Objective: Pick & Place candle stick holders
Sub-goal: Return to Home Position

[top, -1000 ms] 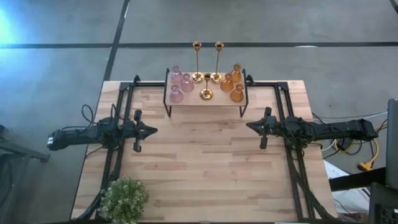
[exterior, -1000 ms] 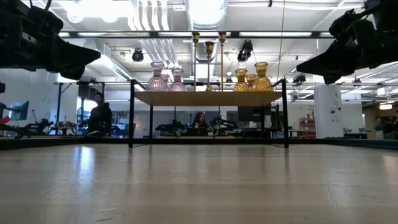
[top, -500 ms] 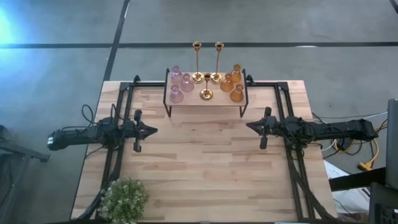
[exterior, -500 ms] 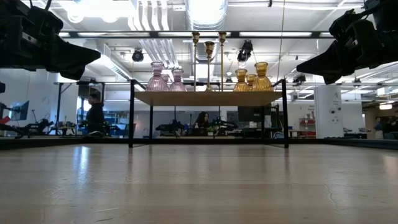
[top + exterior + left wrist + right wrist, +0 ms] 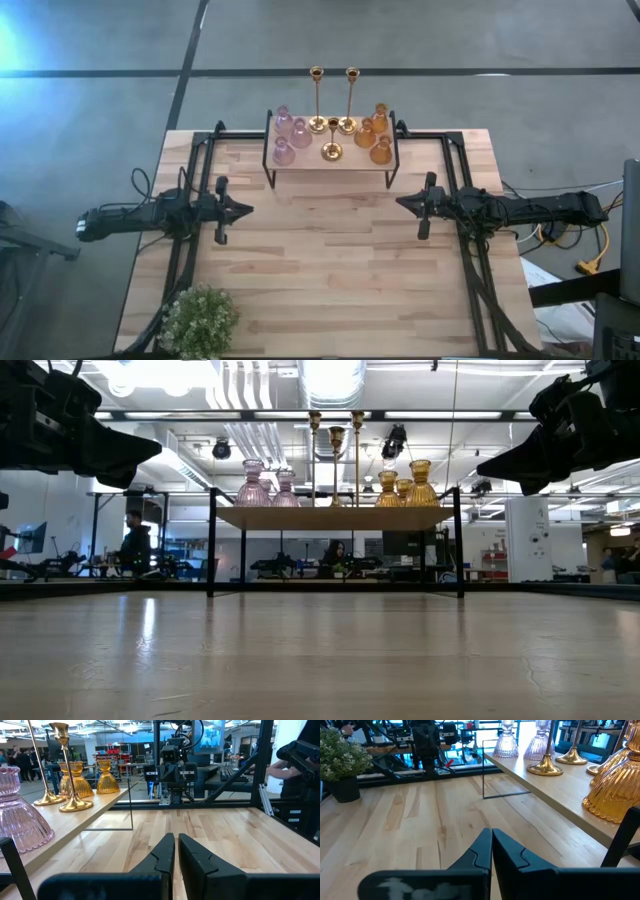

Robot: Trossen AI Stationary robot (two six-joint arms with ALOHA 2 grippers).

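**Overhead, level and wrist views of the workcell.** All nine candle stick holders (image 5: pixel 332 150) stand upright on a low wooden shelf (image 5: pixel 330 168) with a thin black wire frame. The shelf is set at the far edge of the tabletop (image 5: pixel 330 260), midway across it.

- **Pink:** the three pink holders (image 5: pixel 283 152) cluster at the shelf's left end. Each is a ribbed, translucent glass bell, broad at the foot and narrowing to a short neck.
- **Amber:** the three amber holders (image 5: pixel 381 151) repeat that shape in honey-coloured glass at the right end.
- **Gold:** the three gold holders (image 5: pixel 317 124) stand between the two clusters. They are polished metal, each with a round flared base, a thin stem and a small cup on top. Two are tall and stand side by side toward the back. The third is shorter and stands in front of them, level with the front pink and amber pieces.

The left end effector (image 5: pixel 250 210) hangs above the left side of the tabletop and the right end effector (image 5: pixel 398 202) above the right side. Their tips point at each other across bare wood, well apart from the shelf. Each wrist view shows that arm's own fingers (image 5: pixel 164 852) drawn together, with at most a sliver between them, gripping nothing.

A green leafy plant (image 5: pixel 198 320) sits at the near left corner. A person (image 5: pixel 132 542) is visible in the room beyond.
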